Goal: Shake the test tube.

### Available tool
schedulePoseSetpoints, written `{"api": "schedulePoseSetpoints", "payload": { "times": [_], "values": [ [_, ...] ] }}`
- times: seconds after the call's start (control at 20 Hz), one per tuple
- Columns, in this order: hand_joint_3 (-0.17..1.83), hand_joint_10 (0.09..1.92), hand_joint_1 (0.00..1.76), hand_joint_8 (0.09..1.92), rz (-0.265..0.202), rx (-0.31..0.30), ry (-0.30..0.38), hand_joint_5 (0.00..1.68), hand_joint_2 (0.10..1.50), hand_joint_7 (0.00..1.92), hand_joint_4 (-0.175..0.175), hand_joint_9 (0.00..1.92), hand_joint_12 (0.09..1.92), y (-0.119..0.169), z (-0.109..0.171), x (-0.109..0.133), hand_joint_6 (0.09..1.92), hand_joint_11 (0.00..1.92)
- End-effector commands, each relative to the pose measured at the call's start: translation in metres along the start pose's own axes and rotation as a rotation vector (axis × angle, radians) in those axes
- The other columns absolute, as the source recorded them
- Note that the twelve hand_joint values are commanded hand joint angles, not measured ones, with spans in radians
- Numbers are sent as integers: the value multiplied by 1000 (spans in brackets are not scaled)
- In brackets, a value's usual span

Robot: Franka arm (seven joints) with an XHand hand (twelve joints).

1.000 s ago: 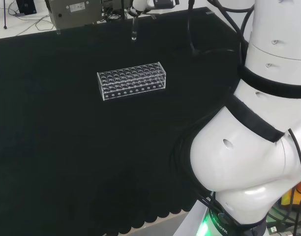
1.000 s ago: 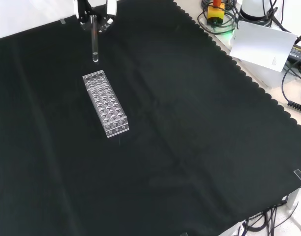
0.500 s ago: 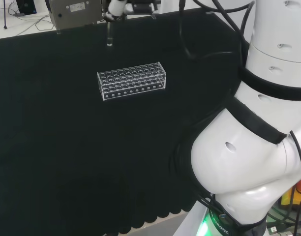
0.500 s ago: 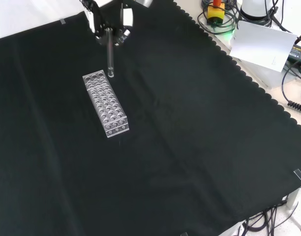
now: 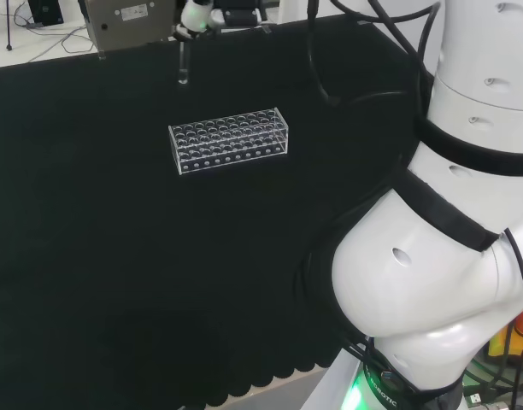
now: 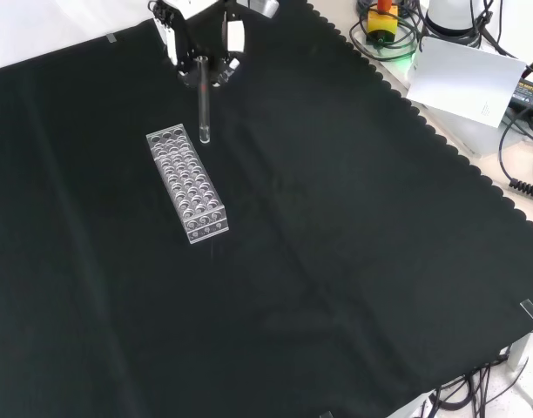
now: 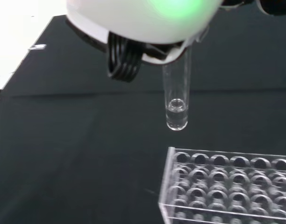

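A clear glass test tube (image 6: 202, 100) hangs upright in the air, pinched at its top by the hand (image 6: 203, 39). In the wrist view the test tube (image 7: 176, 100) holds a little clear liquid at its round bottom, under the white hand (image 7: 147, 23). A clear plastic rack (image 6: 186, 182) with several empty holes lies on the black cloth; the tube's tip hovers just off its far end in the front view. In the head view the test tube (image 5: 183, 67) hangs beyond the rack (image 5: 230, 140), under the hand (image 5: 196, 15).
The arm's big white links (image 5: 449, 222) stand at the right of the head view. A grey box (image 5: 129, 21) sits at the cloth's far edge. Cables, a white card (image 6: 465, 80) and a yellow-red button unit (image 6: 382, 19) lie off the cloth's scalloped edge.
The hand has carried the tube leftward in the head view, which reads as down and rightward in the front view, closer to the rack's end. The rack has stayed put.
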State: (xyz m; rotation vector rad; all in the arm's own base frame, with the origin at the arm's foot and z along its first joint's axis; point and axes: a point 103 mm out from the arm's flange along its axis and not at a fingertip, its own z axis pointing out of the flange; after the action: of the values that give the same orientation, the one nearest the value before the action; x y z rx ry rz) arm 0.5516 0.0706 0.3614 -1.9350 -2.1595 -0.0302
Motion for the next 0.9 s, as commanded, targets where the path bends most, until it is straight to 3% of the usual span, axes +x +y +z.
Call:
{"api": "schedulePoseSetpoints", "payload": {
  "times": [0.05,0.3,0.6,0.75,0.9],
  "values": [
    [788,152,1228,446,133,0,-59,1361,559,1778,-175,1811,662,-12,-4,-60,567,1540],
    [787,151,1228,446,268,-3,-124,1362,559,1778,-175,1812,663,-25,-14,-121,565,1540],
    [787,149,1228,446,397,-3,-221,1363,559,1778,-175,1813,663,-32,-28,-174,563,1541],
    [786,148,1228,446,437,-6,-238,1363,559,1778,-175,1813,663,-30,-33,-187,562,1540],
    [786,147,1228,445,441,-12,-242,1364,559,1777,-175,1813,663,-27,-36,-187,561,1540]
  ]
}}
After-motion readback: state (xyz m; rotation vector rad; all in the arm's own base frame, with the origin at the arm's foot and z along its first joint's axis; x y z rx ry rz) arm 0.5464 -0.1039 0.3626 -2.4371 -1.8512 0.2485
